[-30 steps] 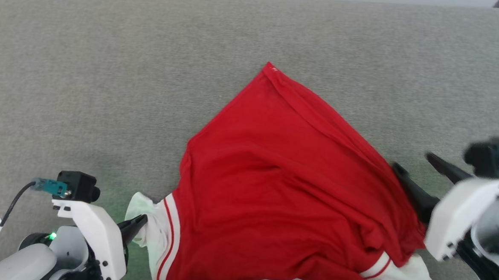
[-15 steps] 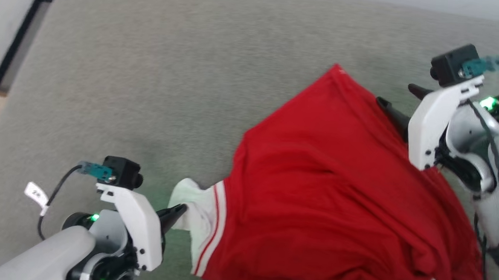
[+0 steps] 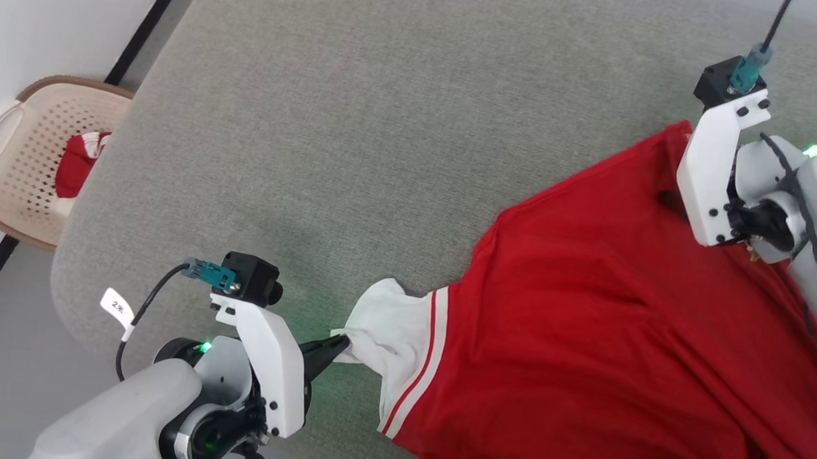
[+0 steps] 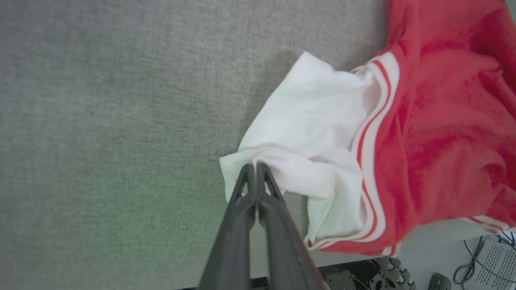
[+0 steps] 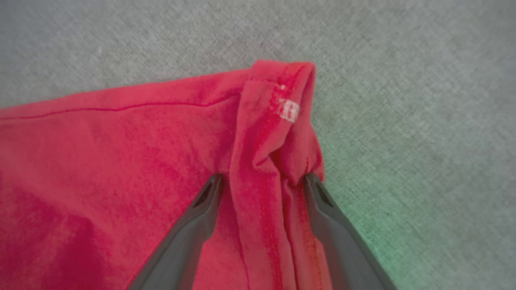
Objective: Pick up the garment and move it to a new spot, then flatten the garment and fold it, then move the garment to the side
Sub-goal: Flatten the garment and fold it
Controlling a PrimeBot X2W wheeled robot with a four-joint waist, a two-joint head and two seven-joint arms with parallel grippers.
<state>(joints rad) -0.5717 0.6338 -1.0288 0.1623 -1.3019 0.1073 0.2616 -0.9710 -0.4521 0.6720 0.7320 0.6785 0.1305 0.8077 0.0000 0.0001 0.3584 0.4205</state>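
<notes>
R fingers (image 5: 195, 225) moved to garment (image 3: 620, 324) corner, astride; L fingers (image 4: 238, 225) pinch sleeve (image 4: 314, 121).

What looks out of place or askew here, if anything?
The garment lies rumpled, not flat: its white sleeve is bunched in the shut left gripper, its red corner is folded over inside the open right gripper, and part overhangs the grey table.

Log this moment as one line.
garment: lying on grey surface | left gripper: shut on white sleeve | right gripper: open, straddling red hem corner
</notes>
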